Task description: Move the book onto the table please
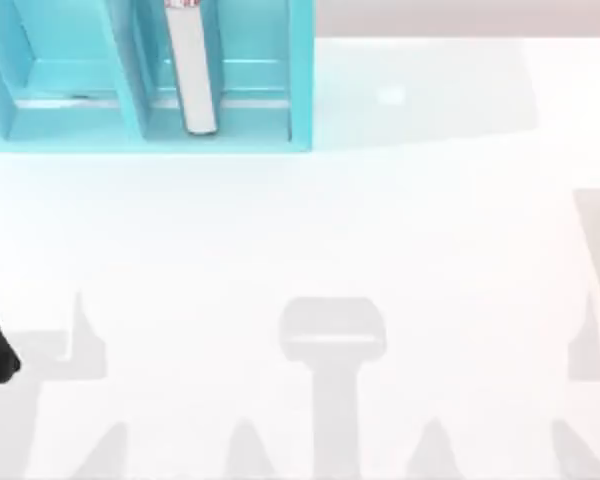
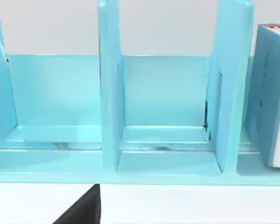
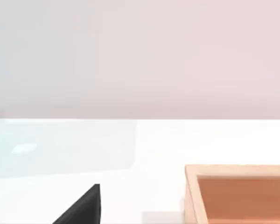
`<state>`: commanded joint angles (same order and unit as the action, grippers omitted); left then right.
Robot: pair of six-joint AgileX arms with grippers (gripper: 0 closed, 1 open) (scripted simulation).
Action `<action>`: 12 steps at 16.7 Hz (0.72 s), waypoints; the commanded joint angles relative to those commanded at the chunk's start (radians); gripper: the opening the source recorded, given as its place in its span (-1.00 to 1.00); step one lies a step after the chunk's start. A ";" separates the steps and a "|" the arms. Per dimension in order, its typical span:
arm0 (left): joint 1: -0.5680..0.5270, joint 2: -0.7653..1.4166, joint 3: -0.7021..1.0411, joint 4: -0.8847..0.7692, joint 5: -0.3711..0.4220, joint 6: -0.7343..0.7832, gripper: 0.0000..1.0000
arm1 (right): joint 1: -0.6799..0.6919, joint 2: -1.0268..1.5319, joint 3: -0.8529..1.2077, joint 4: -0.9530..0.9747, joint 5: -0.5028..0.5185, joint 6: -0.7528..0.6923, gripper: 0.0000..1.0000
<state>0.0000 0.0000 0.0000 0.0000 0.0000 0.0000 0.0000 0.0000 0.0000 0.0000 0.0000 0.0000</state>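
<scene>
The book (image 1: 192, 70) stands upright on edge in the rightmost compartment of the turquoise shelf (image 1: 302, 80) at the table's (image 1: 380, 230) far left, untouched. The left claw (image 2: 81, 207) shows as a dark tip before the shelf; whether it is spread, I cannot tell. It should probably approach level, pinch the book's near edge and draw it straight out clear of the dividers.

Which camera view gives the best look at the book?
The left wrist view: the book stands upright in the shelf, showing its teal cover and red mark. The top view shows the book from above, mostly its pale page edges. The right wrist view faces the table.
</scene>
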 joint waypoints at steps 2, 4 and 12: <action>0.000 0.000 0.000 0.000 0.000 0.000 1.00 | 0.000 0.000 0.000 0.000 0.000 0.000 1.00; -0.009 0.031 0.022 0.030 -0.010 0.000 1.00 | 0.000 0.000 0.000 0.000 0.000 0.000 1.00; -0.137 0.567 0.269 0.441 -0.128 -0.008 1.00 | 0.000 0.000 0.000 0.000 0.000 0.000 1.00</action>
<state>-0.1375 0.5675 0.2691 0.4410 -0.1280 -0.0079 0.0000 0.0000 0.0000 0.0000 0.0000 0.0000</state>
